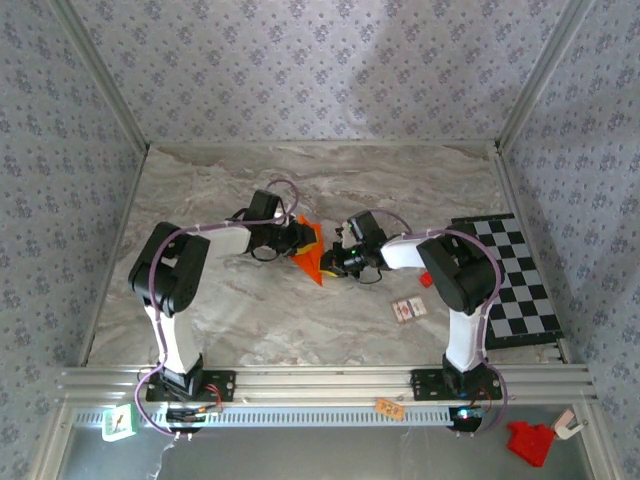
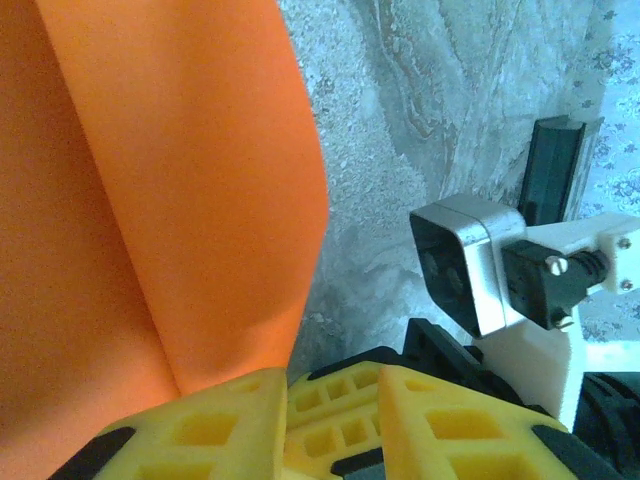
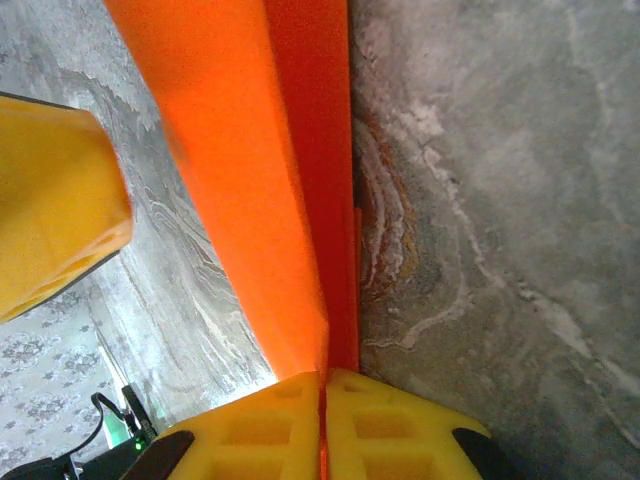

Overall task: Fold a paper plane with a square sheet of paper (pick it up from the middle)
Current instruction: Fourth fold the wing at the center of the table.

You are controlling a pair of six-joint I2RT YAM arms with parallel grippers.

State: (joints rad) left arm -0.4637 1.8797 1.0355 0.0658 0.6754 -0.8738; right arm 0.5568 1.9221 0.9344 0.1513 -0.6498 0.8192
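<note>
The square sheet of paper (image 1: 312, 258) is bright orange and creased into a pointed, plane-like shape, resting on the marble table between the two arms. My right gripper (image 1: 334, 263) is shut on its folded edge; in the right wrist view the layers of the paper (image 3: 260, 180) run up from the closed yellow fingertips (image 3: 323, 378). My left gripper (image 1: 301, 238) is at the paper's other side. In the left wrist view the paper (image 2: 150, 200) meets the left finger (image 2: 200, 430), and the left gripper (image 2: 330, 385) has a gap between its jaws.
A small red block (image 1: 426, 280) and two small cards (image 1: 408, 309) lie right of centre. A black-and-white checkered board (image 1: 515, 280) covers the table's right edge. The right wrist camera (image 2: 470, 260) sits close to my left fingers. Patterned walls enclose the table.
</note>
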